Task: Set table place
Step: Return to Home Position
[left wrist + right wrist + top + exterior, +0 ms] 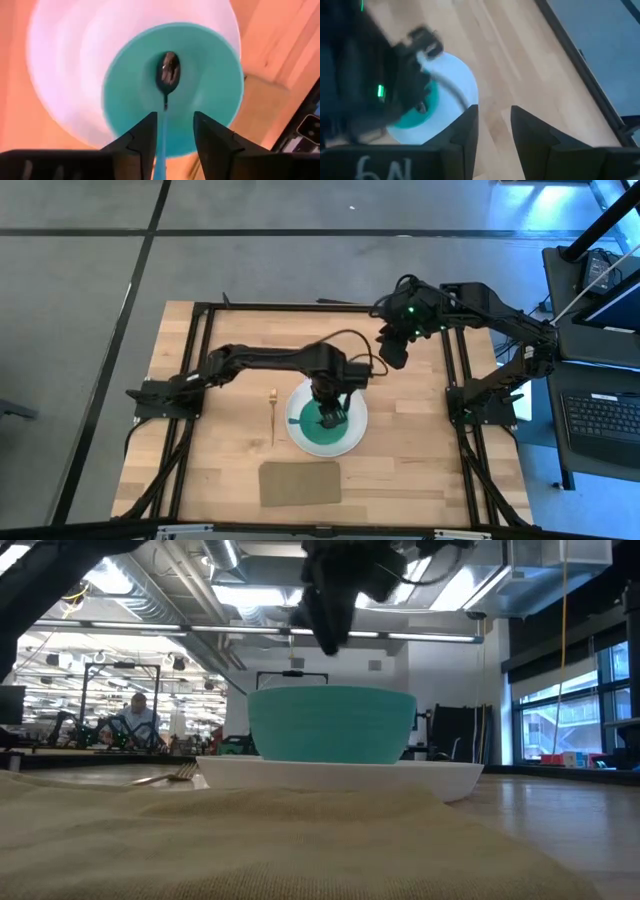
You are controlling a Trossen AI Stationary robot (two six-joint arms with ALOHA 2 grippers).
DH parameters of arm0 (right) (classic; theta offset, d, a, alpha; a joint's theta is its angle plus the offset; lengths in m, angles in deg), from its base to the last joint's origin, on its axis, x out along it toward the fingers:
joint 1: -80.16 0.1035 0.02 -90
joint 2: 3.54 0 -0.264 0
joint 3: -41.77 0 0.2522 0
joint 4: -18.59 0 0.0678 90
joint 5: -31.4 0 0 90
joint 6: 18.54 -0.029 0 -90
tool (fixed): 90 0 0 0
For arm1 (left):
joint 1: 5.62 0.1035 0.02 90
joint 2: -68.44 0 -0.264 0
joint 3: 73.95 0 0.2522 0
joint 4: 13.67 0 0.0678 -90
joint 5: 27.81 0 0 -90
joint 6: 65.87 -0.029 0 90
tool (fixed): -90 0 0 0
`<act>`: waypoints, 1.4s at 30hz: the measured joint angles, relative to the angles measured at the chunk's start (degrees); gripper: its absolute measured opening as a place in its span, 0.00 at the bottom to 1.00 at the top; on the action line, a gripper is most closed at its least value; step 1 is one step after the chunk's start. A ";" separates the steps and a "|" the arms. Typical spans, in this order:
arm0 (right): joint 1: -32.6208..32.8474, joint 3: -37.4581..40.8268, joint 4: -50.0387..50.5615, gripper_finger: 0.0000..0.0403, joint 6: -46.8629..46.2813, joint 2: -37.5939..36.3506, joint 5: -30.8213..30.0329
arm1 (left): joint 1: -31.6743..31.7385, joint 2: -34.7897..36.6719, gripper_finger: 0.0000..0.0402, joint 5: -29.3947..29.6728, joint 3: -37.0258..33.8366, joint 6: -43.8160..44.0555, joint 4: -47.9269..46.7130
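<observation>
— What do we have nearest us?
— The tan mat point(250, 840) lies flat along the near edge of the table point(560, 810). Just behind it we see the white plate point(440, 778), with the teal bowl point(332, 725) standing upright on it. The mat does not touch the plate.

— And inside the bowl?
— In the left wrist view we find the spoon point(168, 75). Its dark head rests on the bowl's bottom, and its thin blue handle runs out toward the gripper.

— Is that gripper holding it?
— No. The left gripper point(172, 137) hangs over the bowl with its fingers point(145, 145) apart. We see the handle in the gap between them, but they are not closed on it.

— Where do we place the fork?
— The fork point(272, 415) lies on the bare wood to the left of the plate in the high view. It is near the plate but apart from it, and points lengthwise from the near side to the far side.

— And farther back?
— The right gripper point(392, 352) is raised above the wood beyond the plate, toward the right side of the table. In its own wrist view we see its fingers spread, with nothing between them.

— And beyond the table?
— We look into a large, bright room, where a person point(135, 718) sits at a distant bench.
</observation>
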 joint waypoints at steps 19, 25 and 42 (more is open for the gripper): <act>17.88 0.02 9.56 0.29 -12.75 -15.00 -11.89 | -3.97 20.37 0.25 12.12 -0.86 4.53 -3.16; 18.76 0.02 9.43 0.29 -15.43 -17.28 -11.89 | -5.60 25.72 0.23 12.10 -0.89 4.09 -1.82; 20.76 2.60 9.50 0.29 -17.09 -23.45 -4.54 | -6.51 35.26 0.18 19.86 -1.00 11.14 -3.16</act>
